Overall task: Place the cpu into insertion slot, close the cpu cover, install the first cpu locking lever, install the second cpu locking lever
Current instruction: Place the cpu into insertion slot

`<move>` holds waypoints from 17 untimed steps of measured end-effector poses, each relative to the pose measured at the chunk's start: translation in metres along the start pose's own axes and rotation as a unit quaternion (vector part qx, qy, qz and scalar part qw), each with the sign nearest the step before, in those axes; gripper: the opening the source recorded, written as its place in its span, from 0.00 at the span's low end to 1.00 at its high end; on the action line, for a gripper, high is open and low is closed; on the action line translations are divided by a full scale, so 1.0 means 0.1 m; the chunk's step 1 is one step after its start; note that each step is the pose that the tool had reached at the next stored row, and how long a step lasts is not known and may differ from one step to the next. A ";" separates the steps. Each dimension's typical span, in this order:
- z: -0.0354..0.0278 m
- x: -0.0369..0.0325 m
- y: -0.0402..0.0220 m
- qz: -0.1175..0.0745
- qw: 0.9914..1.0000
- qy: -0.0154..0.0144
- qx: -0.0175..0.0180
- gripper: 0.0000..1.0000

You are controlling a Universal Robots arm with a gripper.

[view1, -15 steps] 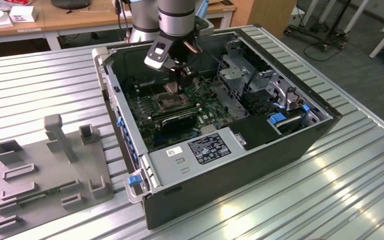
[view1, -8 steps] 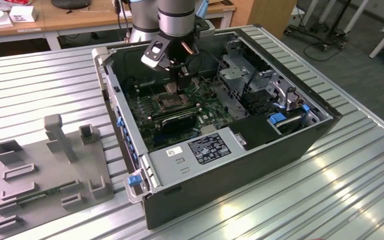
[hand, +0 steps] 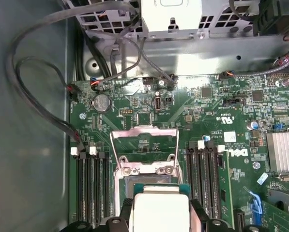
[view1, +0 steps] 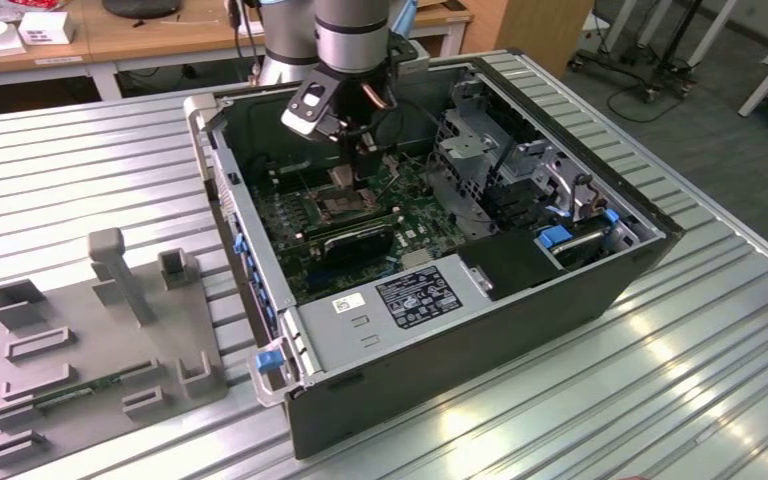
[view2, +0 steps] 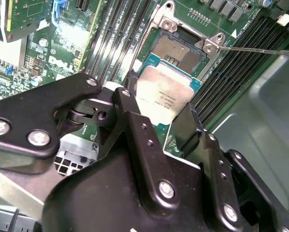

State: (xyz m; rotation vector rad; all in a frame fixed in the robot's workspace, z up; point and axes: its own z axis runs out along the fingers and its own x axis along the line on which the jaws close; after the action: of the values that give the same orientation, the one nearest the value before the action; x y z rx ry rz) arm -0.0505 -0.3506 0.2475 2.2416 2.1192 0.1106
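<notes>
My gripper (view1: 347,160) hangs inside the open computer case (view1: 491,330), shut on the cpu (view1: 343,177). In both wrist views the two black fingers (view2: 129,108) clamp opposite edges of the cpu (view2: 163,96), a square chip with a silvery face and a teal border. It hovers just short of the insertion slot (view2: 177,48), whose dark centre lies uncovered. In the first wrist view the cpu (hand: 161,210) sits between the fingers of my gripper (hand: 161,220), near the insertion slot (hand: 146,182). Beyond the slot, the cpu cover (hand: 143,131) stands swung open. A thin locking lever (view2: 255,49) sticks out sideways from the slot.
Long black memory slots (hand: 205,174) flank the socket on both sides. Cables (hand: 38,72) loop along the case wall, and a finned heat sink (hand: 282,152) sits on the board. A grey parts fixture (view1: 104,330) lies on the ribbed table at the exterior view's left.
</notes>
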 end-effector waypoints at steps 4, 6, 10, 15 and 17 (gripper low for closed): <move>0.018 0.006 -0.003 -0.005 1.000 0.000 0.000 0.54; 0.023 0.006 -0.004 -0.011 1.000 0.001 0.000 0.54; 0.031 0.006 -0.022 -0.020 1.000 0.002 0.000 0.54; 0.066 0.007 -0.078 -0.021 1.000 0.002 0.000 0.54; 0.093 0.008 -0.080 -0.021 1.000 0.002 0.000 0.54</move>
State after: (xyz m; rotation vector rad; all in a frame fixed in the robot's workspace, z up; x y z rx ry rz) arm -0.0576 -0.3492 0.2375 2.1974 2.1668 0.1124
